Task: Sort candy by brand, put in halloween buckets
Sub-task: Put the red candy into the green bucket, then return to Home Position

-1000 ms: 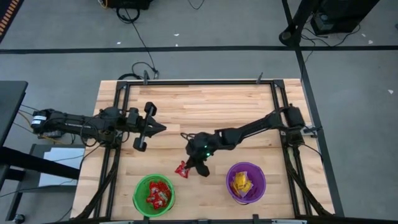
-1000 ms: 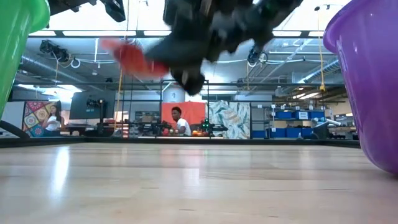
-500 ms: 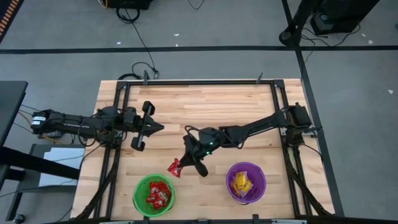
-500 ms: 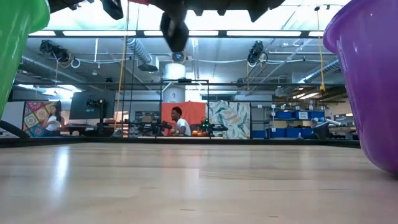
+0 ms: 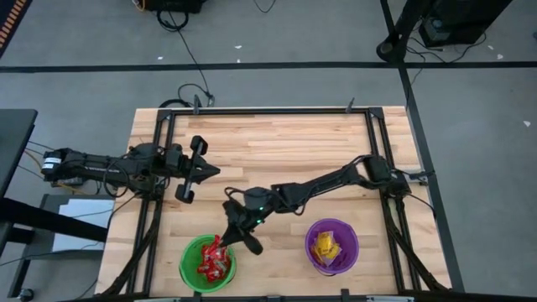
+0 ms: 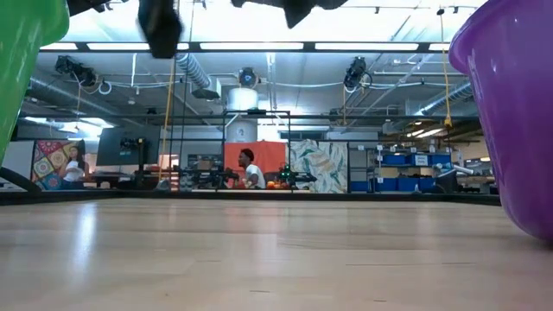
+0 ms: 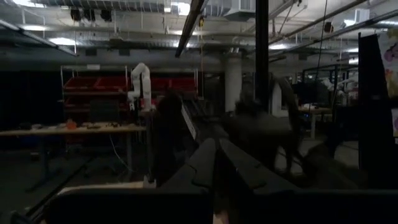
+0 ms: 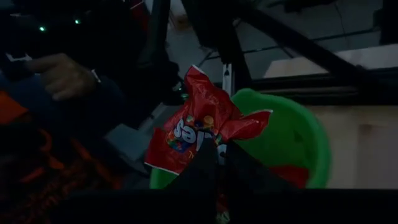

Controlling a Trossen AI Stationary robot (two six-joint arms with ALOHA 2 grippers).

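Note:
My right gripper (image 5: 227,239) reaches across to the near left and is shut on a red candy packet (image 5: 216,247) over the green bucket (image 5: 195,270). The right wrist view shows the packet (image 8: 198,129) with pale print in front of that bucket (image 8: 297,138). More red packets (image 5: 214,265) lie inside the green bucket. The purple bucket (image 5: 344,242) holds yellow packets (image 5: 325,247). In the low view the green bucket (image 6: 26,52) and the purple bucket (image 6: 511,112) stand on the table at either side. My left gripper (image 5: 204,172) waits shut at the table's left, above the wood. My right gripper pinches the red packet between its two fingers by one edge (image 8: 215,147), and the rest of the crinkled wrapper sticks out beyond the fingertips. The packet is lifted clear and held above the green bucket's far rim.
Bare wood lies between the two buckets (image 5: 273,260) and across the table's far half. A black metal frame (image 5: 260,111) borders the table. Beyond the table, the low view shows a workshop with a person (image 6: 249,168) far behind.
My right gripper has swung toward the table's left and near edge, still shut on the red packet. It carried the packet from the spot between the buckets to above the green bucket. In the low view the gripper has left the middle.

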